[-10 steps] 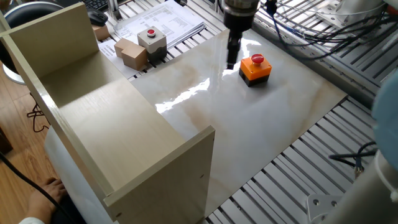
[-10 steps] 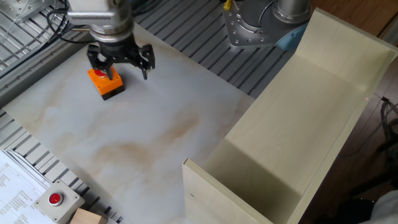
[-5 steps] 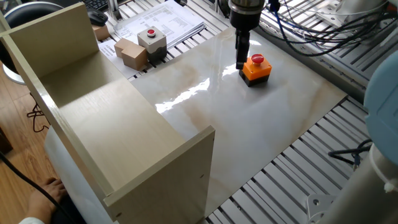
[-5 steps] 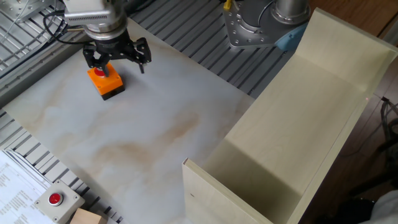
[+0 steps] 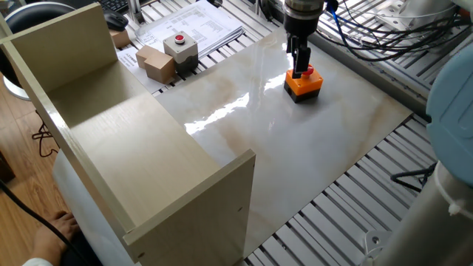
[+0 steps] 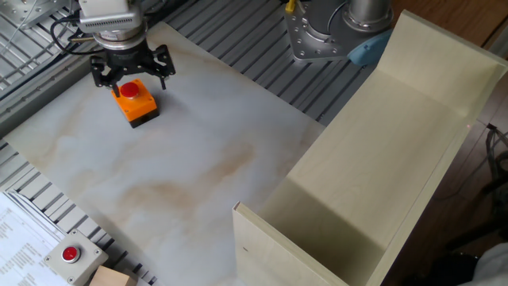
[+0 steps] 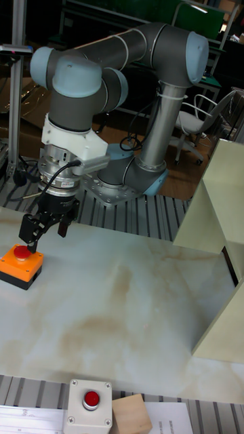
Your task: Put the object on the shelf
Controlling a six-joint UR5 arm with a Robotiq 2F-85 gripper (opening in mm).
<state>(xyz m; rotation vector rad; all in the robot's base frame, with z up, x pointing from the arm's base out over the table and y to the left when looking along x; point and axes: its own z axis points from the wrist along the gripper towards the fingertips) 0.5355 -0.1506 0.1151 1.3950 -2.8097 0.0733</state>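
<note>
**Fingers spread above the button box, shelf well apart**

The object (image 6: pixel 136 100), an orange-topped box with a black base and red mushroom button, sits on the pale marbled counter (image 6: pixel 198 167) in the upper left of the other fixed view and upper right of centre in one fixed view (image 5: pixel 303 82). The gripper (image 6: pixel 127 70) hangs over it with its fingers (image 6: pixel 101 75) spread wide, one tip beside the red button and the other out past the box; whether they touch the box cannot be told. In the tall view the gripper (image 7: pixel 42 229) shows at the left edge just above the object (image 7: pixel 21 264).

The shelf (image 5: pixel 111 133), a large beige board unit with upright side walls, fills the left half of one fixed view and the right side of the other (image 6: pixel 381 183), well apart from the object. The counter between them is bare.

Near the shelf's far end wall, at the upper left of one fixed view, a grey box with a red button (image 5: pixel 179 46) stands just beside a light wooden block (image 5: pixel 154 63), with printed paper sheets (image 5: pixel 196 26) behind. Black cables (image 5: pixel 377 37) trail across the ribbed surface at the upper right.
</note>
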